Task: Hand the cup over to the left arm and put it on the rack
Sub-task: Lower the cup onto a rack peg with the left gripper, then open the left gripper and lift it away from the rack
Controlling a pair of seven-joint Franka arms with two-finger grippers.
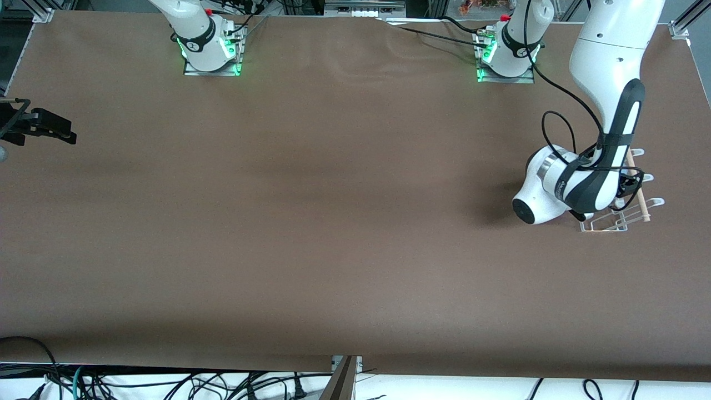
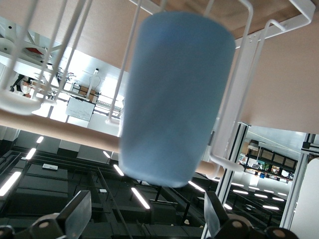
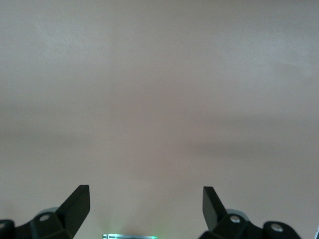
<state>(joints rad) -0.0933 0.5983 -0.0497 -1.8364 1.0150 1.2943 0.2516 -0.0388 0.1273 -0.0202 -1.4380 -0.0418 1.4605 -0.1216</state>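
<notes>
Right now my left tool is over the rack at the left arm's end of the tabletop, its two dark fingers spread wide and holding nothing. Both fingertips stand clear of the cup, one to each side of it, with open space between each of them and the plastic.

The cup sits in the rack, among the wire loops. It is a plain light-blue tumbler with a smooth matte wall, slightly tapered, with rounded edges and no handle. In the left wrist view, thin white wires run along both sides of it, and one loop bends round close beside its wall. From the front view I cannot see the cup, because my left arm's white and black wrist covers that part of the rack.

The rack is made of thin white wire bent into rounded prongs, with a long wire foot on the side nearer the front camera. A pale wooden dowel, round and unpainted, lies across it.

My right tool waits over bare tabletop, fingers just as wide apart and empty.

The tabletop is a flat, matte brown sheet with faint lighter streaks. The two arm bases stand at its edge farthest from the front camera, lit green.
</notes>
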